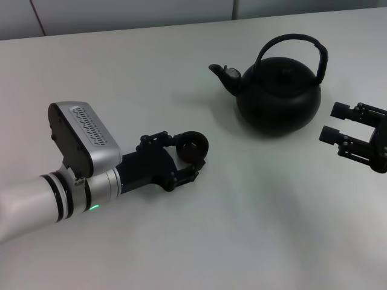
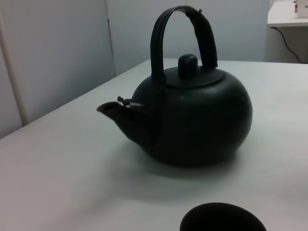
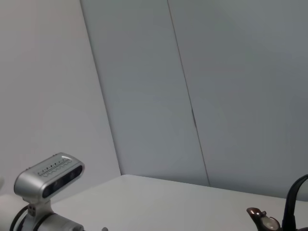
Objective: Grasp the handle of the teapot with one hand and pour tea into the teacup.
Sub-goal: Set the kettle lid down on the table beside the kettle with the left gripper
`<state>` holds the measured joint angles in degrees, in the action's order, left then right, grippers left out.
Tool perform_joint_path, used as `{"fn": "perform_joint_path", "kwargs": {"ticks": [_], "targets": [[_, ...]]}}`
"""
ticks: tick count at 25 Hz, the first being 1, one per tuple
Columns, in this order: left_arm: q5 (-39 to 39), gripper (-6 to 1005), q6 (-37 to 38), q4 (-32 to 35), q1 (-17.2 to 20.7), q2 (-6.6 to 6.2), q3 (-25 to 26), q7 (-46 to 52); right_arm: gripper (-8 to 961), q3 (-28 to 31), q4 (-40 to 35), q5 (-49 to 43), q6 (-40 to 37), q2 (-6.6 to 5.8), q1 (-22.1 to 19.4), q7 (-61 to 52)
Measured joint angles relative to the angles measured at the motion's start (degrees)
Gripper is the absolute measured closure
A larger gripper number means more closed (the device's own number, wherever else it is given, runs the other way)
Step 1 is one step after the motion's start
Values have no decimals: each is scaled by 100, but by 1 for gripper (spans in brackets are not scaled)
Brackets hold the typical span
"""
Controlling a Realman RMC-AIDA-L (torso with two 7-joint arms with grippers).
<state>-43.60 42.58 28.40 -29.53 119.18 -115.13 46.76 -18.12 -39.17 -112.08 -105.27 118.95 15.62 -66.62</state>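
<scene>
1. Two grippers flank the teapot [image 1: 278, 93]: the right gripper [image 1: 336, 124] sits just beside its right side, not touching, and the left gripper [image 1: 192, 158] is well apart at front-left.
2. Squat, round and matte black, the pot stands upright on the white table [image 1: 242, 229], spout pointing left, its thin arched handle [image 1: 294, 42] free.
3. Right fingers are spread, holding nothing.
4. Left fingers sit open around the small round black teacup [image 1: 191, 148].

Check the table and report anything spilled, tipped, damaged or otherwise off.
Nothing stands out. The teapot stands upright, lid on, handle arched over it, no spill on the table. The left gripper sits around the upright teacup; the right gripper waits open beside the teapot.
</scene>
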Motion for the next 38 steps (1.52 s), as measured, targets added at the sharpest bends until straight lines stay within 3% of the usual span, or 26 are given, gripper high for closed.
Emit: {"fn": "perform_joint_path", "kwargs": {"ticks": [10, 16, 26, 38], "targets": [[1, 337, 4, 42, -9, 0, -25, 0, 331, 14, -3, 5, 60, -4, 11, 3], [-20, 178, 4, 43, -32, 0, -27, 0, 331, 11, 2, 12, 104, -4, 14, 65], [-54, 180, 89, 88, -5, -5, -26, 0, 332, -24, 6, 33, 156, -1, 30, 70], [-63, 181, 719, 402, 399, -89, 97, -30, 332, -34, 33, 27, 229, 1, 68, 78]]}}
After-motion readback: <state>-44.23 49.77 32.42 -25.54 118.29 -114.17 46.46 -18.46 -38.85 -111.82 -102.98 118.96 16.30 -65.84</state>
